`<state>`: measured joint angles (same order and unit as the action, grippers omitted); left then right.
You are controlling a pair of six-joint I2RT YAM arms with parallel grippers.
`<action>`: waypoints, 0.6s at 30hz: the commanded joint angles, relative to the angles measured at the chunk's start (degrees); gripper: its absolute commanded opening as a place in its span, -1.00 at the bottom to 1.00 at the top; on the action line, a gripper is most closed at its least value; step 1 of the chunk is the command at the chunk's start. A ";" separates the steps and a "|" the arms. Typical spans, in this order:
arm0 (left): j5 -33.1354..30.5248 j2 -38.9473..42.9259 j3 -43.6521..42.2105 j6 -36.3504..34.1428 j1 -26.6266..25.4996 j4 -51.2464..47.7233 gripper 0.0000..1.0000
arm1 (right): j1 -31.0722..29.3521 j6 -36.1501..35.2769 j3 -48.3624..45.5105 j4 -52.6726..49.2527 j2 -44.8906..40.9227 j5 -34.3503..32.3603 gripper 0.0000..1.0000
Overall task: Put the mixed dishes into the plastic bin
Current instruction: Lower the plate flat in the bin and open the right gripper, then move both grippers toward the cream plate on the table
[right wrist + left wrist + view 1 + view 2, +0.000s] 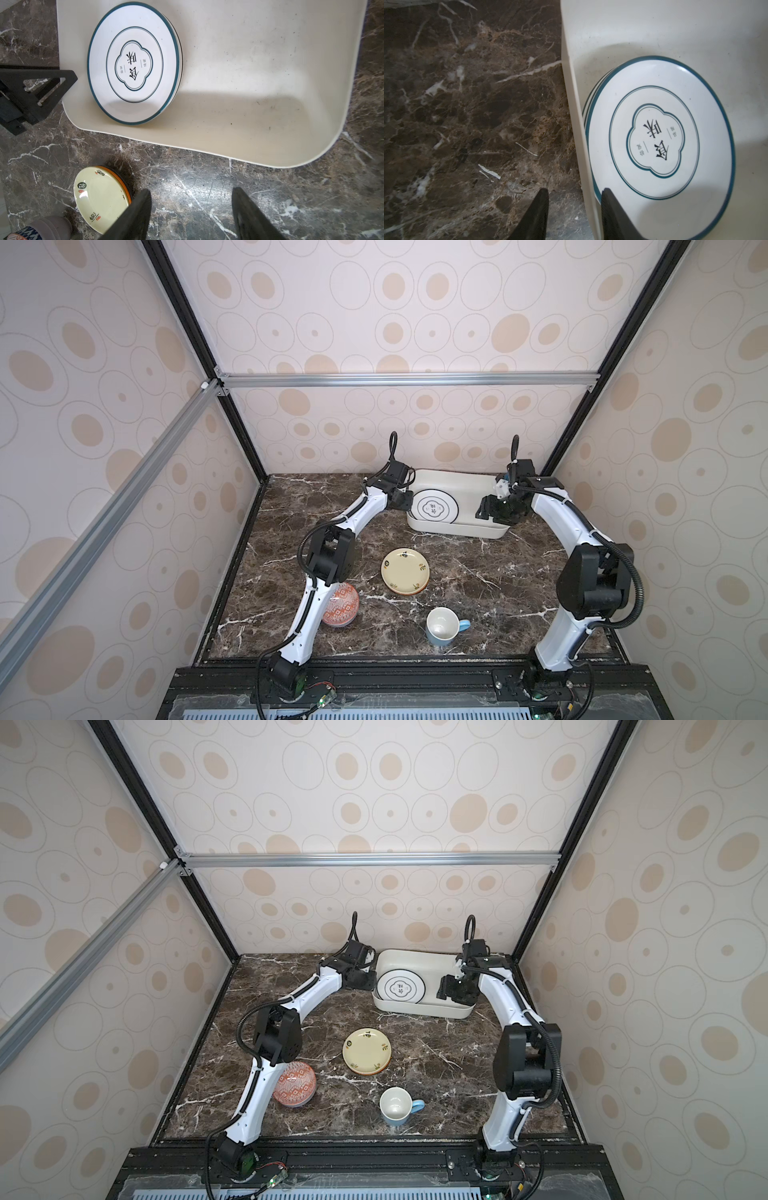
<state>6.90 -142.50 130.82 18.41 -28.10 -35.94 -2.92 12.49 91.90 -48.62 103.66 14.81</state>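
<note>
**A:** Inside the plastic bin (453, 530), at the end beside the left hand (575, 190), the white plate with the dark-green rim (433, 509) lies flat. So that's one dish in?

**B:** At least two, I'd say; another plate's rim shows under it. The left hand has its jaws partly apart and grips nothing. One finger is over the plate's edge and the other is outside the bin wall, above the marble surface (478, 572).

**A:** And the right hand (191, 189)?

**B:** It's at the bin's opposite end, by the front wall, spread wide and empty.

**A:** Where are the rest?

**B:** All out on the surface. The cream-yellow plate (405, 571) sits in front of the bin, well apart from it. The red-orange patterned bowl (343, 608) and the light-blue mug (442, 626) stand farther from the bin, and the left arm partly hides the bowl.

**A:** So which goes next?

**B:** Probably the cream-yellow plate, since it's nearest the bin. It lies low, so a hand would have to come down at its rim, pinch the edge, lift it over the wall and set it on the bare floor beside the white plate.
</note>
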 commanded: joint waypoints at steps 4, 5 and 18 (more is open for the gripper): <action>-2.16 0.02 0.84 -1.55 -0.54 -1.87 -0.49 | -0.10 -0.54 -0.59 -0.07 -2.38 -0.58 0.29; -2.18 0.01 0.90 -1.67 -0.52 -2.01 -0.54 | -0.14 -0.39 -0.43 -0.07 -2.21 -0.57 0.29; -6.74 4.21 -5.93 -2.44 -0.47 -2.07 -1.00 | -3.67 0.69 1.33 -0.45 -0.79 -2.22 0.27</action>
<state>3.44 -140.18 126.76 17.47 -28.75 -34.52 -5.06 13.02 91.70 -48.38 103.00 13.82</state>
